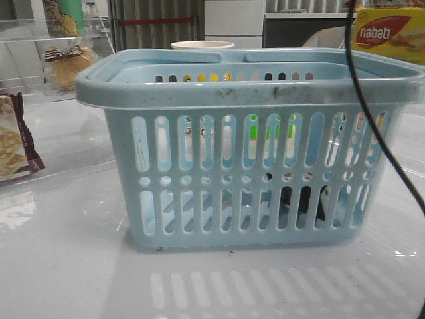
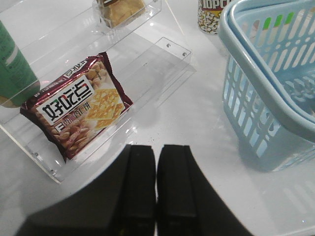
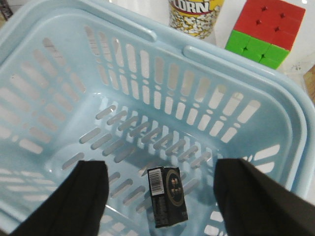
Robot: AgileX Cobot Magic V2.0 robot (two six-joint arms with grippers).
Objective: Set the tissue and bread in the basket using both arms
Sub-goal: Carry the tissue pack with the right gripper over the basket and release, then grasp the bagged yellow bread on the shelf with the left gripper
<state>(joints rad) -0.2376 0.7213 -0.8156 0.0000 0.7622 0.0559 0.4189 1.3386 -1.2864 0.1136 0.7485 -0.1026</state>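
Right gripper (image 3: 160,196) is being held wide open above the basket (image 3: 275,98), tissue (image 3: 167,196) tilted up on edge on its floor. Left gripper (image 2: 156,187), jaws closed and empty, is being readied; bread (image 2: 120,11), probably the bag at twelve o'clock on the clear shelf (image 2: 162,64), is best approached open, clearing the cracker packet (image 2: 78,110).

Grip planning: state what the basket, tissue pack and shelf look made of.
Basket: moulded matte plastic, with slotted walls and a scuffed rim. Tissue pack: probably glossy printed film or card; it has a barcode and a slight sheen. Shelf: clear acrylic, likely, with see-through edges and screws.
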